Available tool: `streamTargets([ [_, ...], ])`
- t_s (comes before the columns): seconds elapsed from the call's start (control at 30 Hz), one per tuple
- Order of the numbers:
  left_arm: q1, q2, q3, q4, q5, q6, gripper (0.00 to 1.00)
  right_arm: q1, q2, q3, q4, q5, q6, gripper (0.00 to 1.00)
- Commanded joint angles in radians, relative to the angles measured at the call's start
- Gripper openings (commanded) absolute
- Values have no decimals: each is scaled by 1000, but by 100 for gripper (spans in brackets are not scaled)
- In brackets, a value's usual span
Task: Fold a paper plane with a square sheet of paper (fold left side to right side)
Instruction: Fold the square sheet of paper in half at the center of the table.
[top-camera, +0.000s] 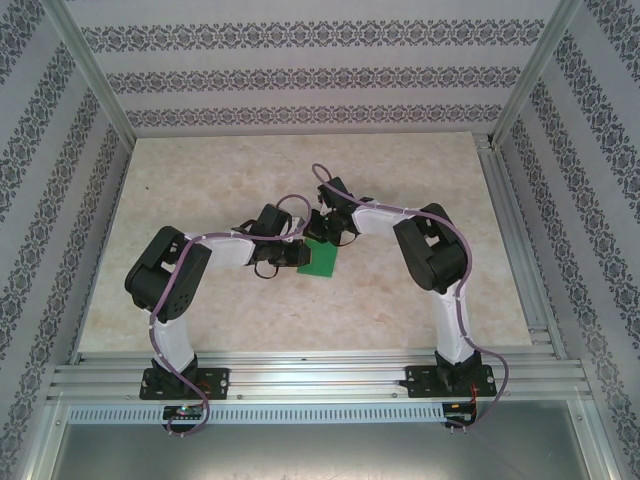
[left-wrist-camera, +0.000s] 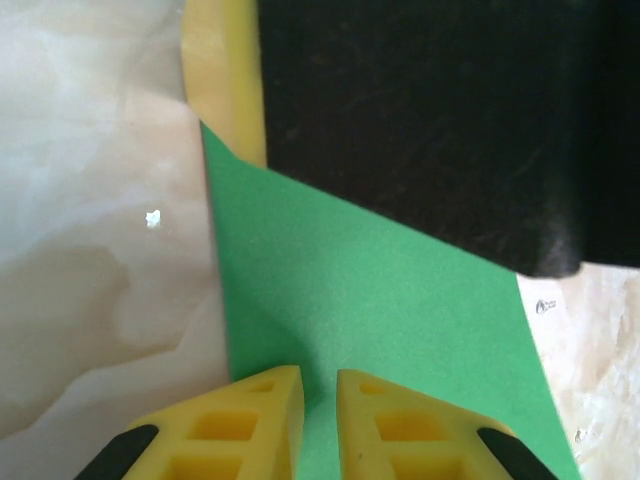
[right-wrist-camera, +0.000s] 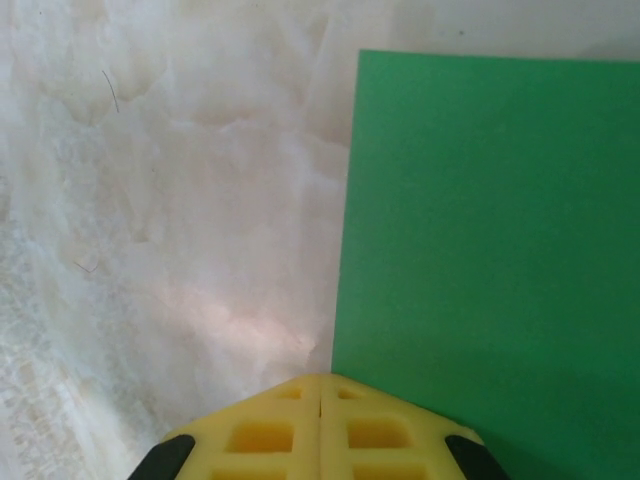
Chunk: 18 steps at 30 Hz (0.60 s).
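In the overhead view the left arm rises from its base at the 7 o'clock edge of the pale, marble-patterned table (top-camera: 200, 200) and bends in toward the middle. There the left gripper (top-camera: 290, 255) ends at the 9 o'clock side of the thin, matte, bright green square sheet of paper (top-camera: 320, 260). The left wrist camera shows the left gripper (left-wrist-camera: 320, 385) at 6 o'clock of its frame. Its ribbed yellow fingers (left-wrist-camera: 262, 420) stand slightly apart, and a narrow strip of green shows through the gap. They lie over the sheet's near edge, but I cannot tell whether they press on it. The square sheet of paper (left-wrist-camera: 370, 290) lies flat on the table near its centre, spreading from those fingertips toward 1 o'clock. At 11 o'clock in that view, one yellow finger (left-wrist-camera: 225, 80) of the other arm meets the sheet's far corner, with that arm's black housing across 1 o'clock. Overhead, the right gripper (top-camera: 325, 228) sits at the sheet's 12 o'clock edge, and its arm runs back to a base at 5 o'clock of the table. In the right wrist camera the right gripper (right-wrist-camera: 320, 385) has its yellow tips pressed together with nothing seen between them. They sit at the sheet's straight left edge, and the green paper (right-wrist-camera: 490, 250) covers the frame from 12 round to 5 o'clock, with bare table from 7 to 11.
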Motion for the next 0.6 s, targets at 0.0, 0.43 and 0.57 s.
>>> streamTargets([
  [0.0, -15, 47, -46, -190, -42, 18, 19, 9, 48, 37, 36, 19, 14, 6],
  [0.43, -15, 49, -65, -179, -45, 17, 19, -36, 128, 195, -76, 141, -68, 6],
  [0.57, -16, 48, -71, -174, -43, 15, 19, -58, 136, 225, -76, 155, -65, 6],
])
